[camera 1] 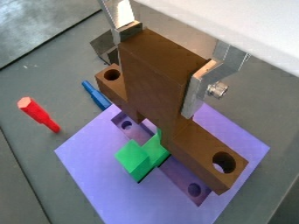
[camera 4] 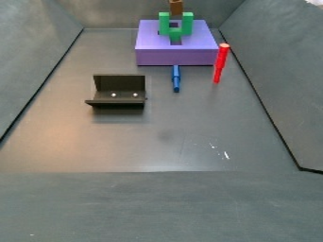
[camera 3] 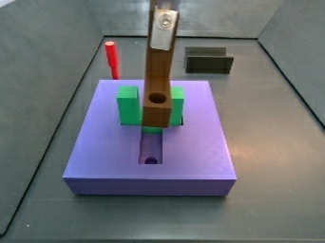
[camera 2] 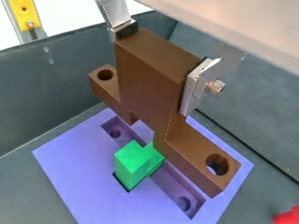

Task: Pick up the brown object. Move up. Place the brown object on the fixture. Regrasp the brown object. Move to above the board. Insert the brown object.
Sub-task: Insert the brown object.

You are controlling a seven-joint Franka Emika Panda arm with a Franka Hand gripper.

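The brown object (camera 3: 158,90) stands upright over the lavender board (camera 3: 152,147). Its lower end, with a round hole, hangs above the green U-shaped block (camera 3: 128,104), over the central groove. My gripper (camera 3: 162,28) is shut on its upper end. In both wrist views the silver fingers press the brown object (camera 1: 152,92) (camera 2: 146,87) from two sides, with the gripper (camera 1: 158,66) (camera 2: 158,57) above the board (camera 1: 93,157) (camera 2: 70,166). The fixture (camera 3: 208,62) (camera 4: 116,92) stands empty on the floor, away from the board (camera 4: 158,54).
A red upright peg (camera 3: 110,59) (camera 4: 221,62) stands on the floor beside the board; it also shows in a wrist view (camera 1: 38,114). A thin blue piece (camera 4: 176,77) (camera 1: 91,92) lies on the floor by the board's edge. Grey walls enclose the floor.
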